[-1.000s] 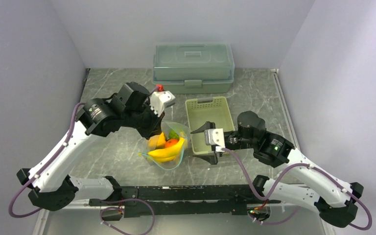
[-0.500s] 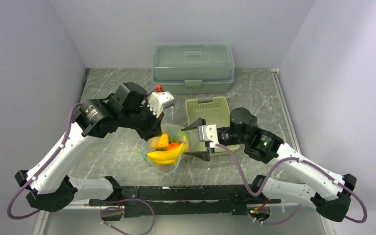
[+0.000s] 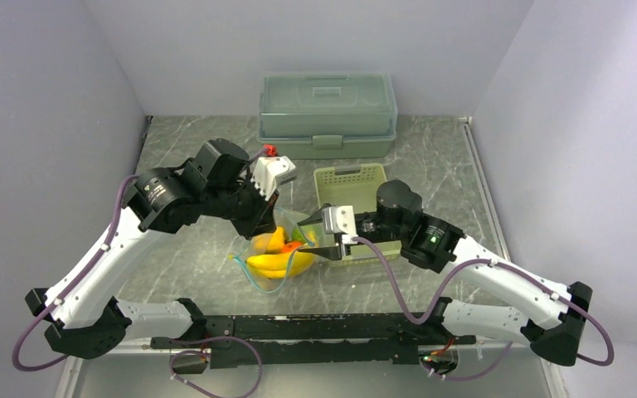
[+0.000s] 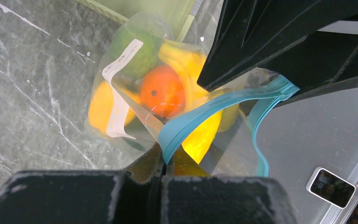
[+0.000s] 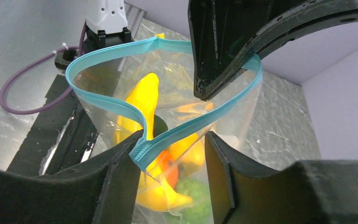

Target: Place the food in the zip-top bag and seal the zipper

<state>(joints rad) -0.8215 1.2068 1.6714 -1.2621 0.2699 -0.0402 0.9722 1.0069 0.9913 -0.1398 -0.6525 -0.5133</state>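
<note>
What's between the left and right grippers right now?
The zip-top bag, holding the food, mouth open, in the top view. The right wrist view shows its zipper end between the right gripper's open jaws.

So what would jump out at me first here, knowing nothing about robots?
Probably the clear zip-top bag in the middle of the table, bulging with yellow bananas and an orange ball. Its teal zipper gapes in a wide loop. The left gripper pinches the rim on one side, while the right gripper, jaws open, straddles the bag's other end.
</note>
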